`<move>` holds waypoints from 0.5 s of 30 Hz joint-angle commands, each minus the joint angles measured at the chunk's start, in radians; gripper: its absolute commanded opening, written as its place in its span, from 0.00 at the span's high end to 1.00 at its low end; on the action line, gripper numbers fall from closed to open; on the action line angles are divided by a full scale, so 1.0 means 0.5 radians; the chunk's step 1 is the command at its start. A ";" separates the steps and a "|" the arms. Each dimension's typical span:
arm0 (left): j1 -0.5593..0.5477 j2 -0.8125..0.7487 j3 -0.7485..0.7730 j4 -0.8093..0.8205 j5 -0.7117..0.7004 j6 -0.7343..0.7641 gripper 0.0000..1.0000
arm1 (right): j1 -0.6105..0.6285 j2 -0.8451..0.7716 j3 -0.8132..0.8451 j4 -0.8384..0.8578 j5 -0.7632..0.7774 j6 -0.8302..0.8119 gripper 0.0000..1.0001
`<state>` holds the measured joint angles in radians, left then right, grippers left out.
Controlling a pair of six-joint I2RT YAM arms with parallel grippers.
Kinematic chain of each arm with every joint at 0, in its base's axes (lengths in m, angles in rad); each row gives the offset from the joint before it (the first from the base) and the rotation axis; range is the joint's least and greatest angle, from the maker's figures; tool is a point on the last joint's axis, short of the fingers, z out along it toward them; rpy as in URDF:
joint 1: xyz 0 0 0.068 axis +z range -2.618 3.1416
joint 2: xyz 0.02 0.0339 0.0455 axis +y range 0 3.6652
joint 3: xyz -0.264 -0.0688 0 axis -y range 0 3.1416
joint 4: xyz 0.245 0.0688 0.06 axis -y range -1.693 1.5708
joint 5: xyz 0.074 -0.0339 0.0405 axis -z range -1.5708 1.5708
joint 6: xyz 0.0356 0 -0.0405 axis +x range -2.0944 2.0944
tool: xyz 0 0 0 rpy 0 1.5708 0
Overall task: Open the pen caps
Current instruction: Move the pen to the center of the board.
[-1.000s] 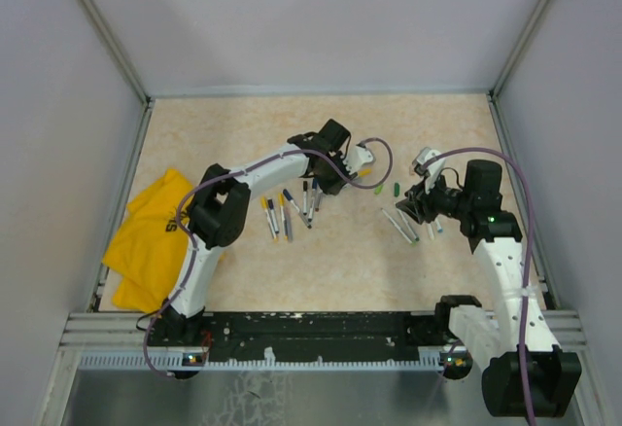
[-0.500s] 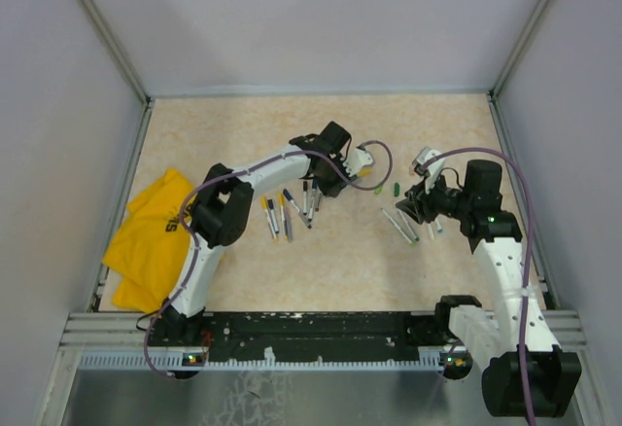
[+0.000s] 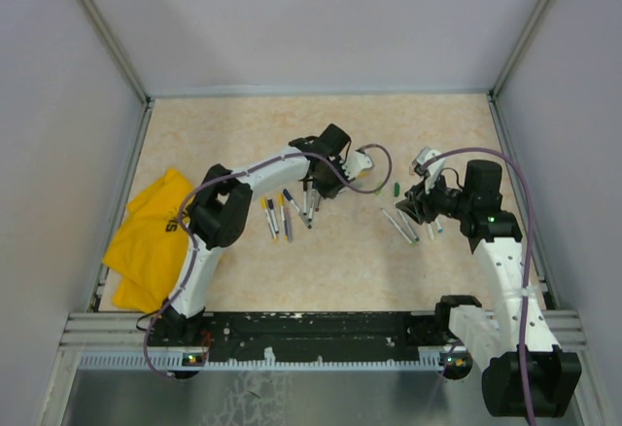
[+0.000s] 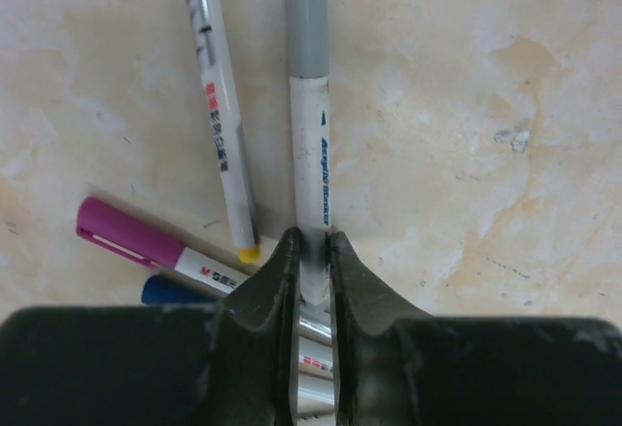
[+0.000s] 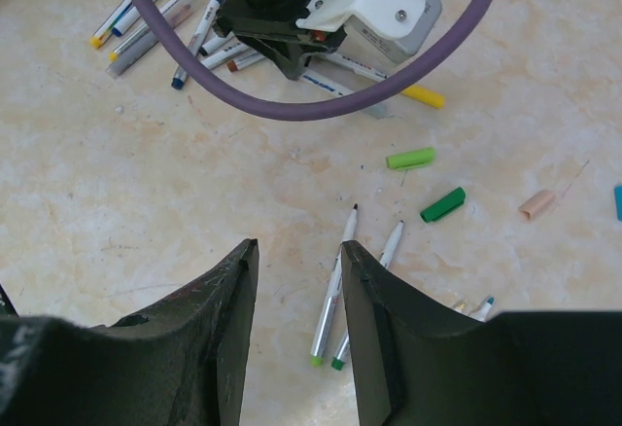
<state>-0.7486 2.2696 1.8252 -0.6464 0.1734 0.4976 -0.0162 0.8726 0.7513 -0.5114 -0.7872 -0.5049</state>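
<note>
as seen from the top camera, the left gripper [image 3: 328, 185] is down at the far end of the loose pens [image 3: 287, 214] mid-table. the right gripper [image 3: 420, 202] hangs well apart to the right, over two uncapped pens [image 3: 400, 224]. yellow cloth [image 3: 146, 241] sits off left, not in play. whatever the left fingers have is too small to make out here.

left wrist view: the fingers [image 4: 280, 275] are pinched on the white barrel of the grey-capped pen [image 4: 309, 163], with no gap showing either side, so i read it as gripped near its tail. the long axis runs straight out from the jaws, with the grey cap [image 4: 306, 22] at the far end, well clear of the fingers. a yellow-ended pen [image 4: 222, 115] lies just beside it on the left, angled. a magenta-capped pen [image 4: 126, 234] and a blue-capped pen [image 4: 170, 292] poke out from under the gripper body. can't tell if the gripped pen is lifted off the table [image 4: 486, 105].

right wrist view: the right fingers [image 5: 233, 290] stand apart with nothing between them. ahead, the gripped pen pokes out of the left gripper with its cap end roughly toward this side. pulled caps lie in between: light green cap [image 5: 409, 159], dark green cap [image 5: 442, 204], peach cap [image 5: 536, 203].

judgement: the barrel is braced and the cap is on. the right arm is nearer the cap end, so it should take the cap and pull along the pen's axis, away from the left fingers. the yellow-ended pen close by could get nudged.
</note>
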 commanded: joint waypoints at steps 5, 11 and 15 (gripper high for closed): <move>-0.024 -0.307 -0.364 -0.015 0.110 -0.024 0.86 | -0.009 0.004 0.056 0.035 -0.027 -0.003 0.59; -0.037 -0.459 -0.576 0.002 0.235 -0.007 0.87 | -0.008 0.010 0.056 0.031 -0.030 -0.003 0.60; -0.057 -0.511 -0.692 0.005 0.347 -0.007 0.85 | -0.007 0.012 0.057 0.032 -0.032 -0.002 0.59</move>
<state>-0.7635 2.0647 1.5219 -0.6422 0.2584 0.4904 -0.0162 0.8738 0.7513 -0.5171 -0.7872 -0.5049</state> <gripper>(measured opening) 0.166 0.404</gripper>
